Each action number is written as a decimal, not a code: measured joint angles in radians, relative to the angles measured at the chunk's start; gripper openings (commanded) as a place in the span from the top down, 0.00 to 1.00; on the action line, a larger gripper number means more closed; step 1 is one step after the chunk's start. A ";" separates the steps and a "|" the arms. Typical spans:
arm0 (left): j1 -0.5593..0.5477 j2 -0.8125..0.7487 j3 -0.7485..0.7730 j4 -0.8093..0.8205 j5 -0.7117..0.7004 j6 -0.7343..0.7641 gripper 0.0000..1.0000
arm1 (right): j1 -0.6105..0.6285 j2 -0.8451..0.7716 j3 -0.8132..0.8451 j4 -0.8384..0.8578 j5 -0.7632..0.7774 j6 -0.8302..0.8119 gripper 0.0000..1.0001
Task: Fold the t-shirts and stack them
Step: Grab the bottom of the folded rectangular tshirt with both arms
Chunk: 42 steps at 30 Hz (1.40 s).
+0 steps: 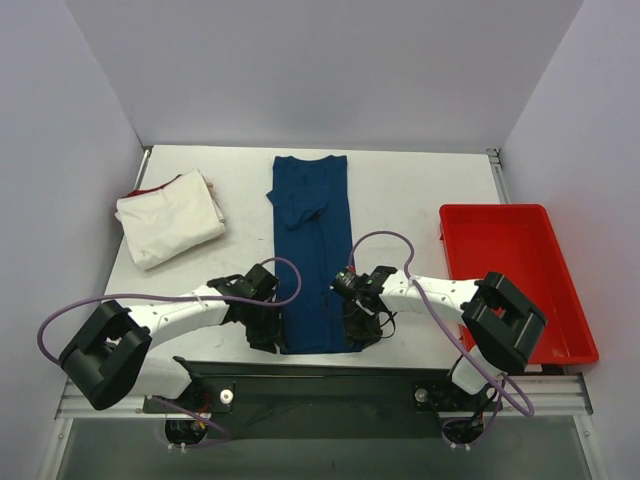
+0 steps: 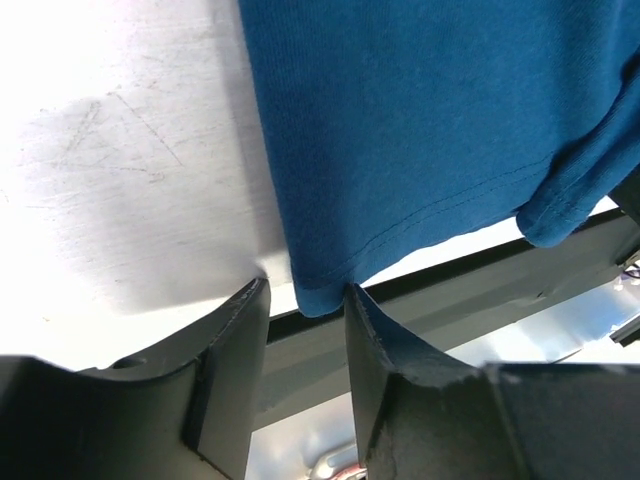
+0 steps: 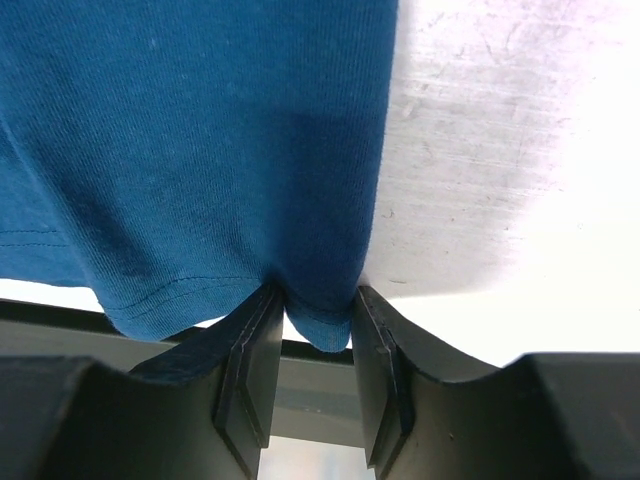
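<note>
The dark teal-blue t-shirt (image 1: 312, 240) lies folded into a long strip down the middle of the table, its hem at the near edge. My left gripper (image 1: 272, 335) stands at the strip's near left corner. In the left wrist view the shirt's corner (image 2: 420, 120) hangs between the fingers of the left gripper (image 2: 305, 295), touching only the right one, jaws open. My right gripper (image 1: 362, 330) is at the near right corner. In the right wrist view the right gripper (image 3: 318, 300) pinches the bunched hem corner of the shirt (image 3: 200, 130). The cream-white shirt (image 1: 168, 218) lies folded at far left.
A red plastic tray (image 1: 495, 210) stands at the right of the table. The table's near edge and a dark rail (image 2: 470, 290) run just below both grippers. White walls close in the back and sides.
</note>
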 measured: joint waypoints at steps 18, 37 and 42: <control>-0.002 -0.075 -0.069 0.006 -0.031 -0.033 1.00 | -0.001 -0.007 -0.007 -0.001 -0.005 0.004 0.96; -0.003 -0.159 -0.117 0.102 -0.028 -0.108 0.44 | -0.006 -0.007 -0.007 -0.005 -0.013 -0.029 0.85; -0.011 -0.125 -0.124 0.179 0.008 -0.138 0.46 | -0.009 -0.007 -0.007 -0.016 -0.013 -0.036 0.82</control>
